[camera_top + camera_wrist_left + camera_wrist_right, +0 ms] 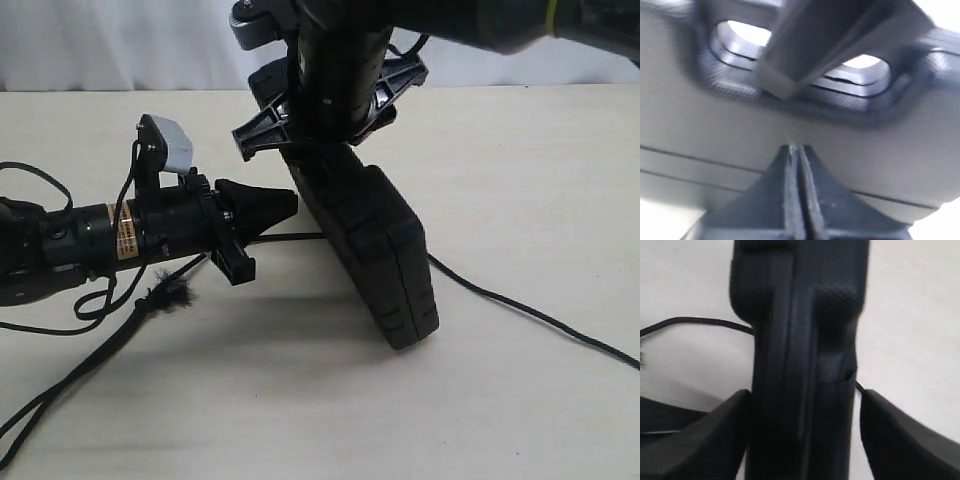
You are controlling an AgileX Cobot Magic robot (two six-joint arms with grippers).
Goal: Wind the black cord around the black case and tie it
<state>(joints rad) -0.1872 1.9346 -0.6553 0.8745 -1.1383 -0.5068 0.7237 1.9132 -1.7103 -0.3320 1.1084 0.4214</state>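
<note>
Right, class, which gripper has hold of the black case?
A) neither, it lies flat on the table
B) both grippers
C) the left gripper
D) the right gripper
D: the right gripper has a finger on each side of the black case and holds it tilted on end, while the left gripper is shut and only points at its face.

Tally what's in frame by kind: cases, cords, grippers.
black case: 1
black cord: 1
grippers: 2 (left gripper shut and empty, right gripper clamped on the case)
Total: 4
</note>
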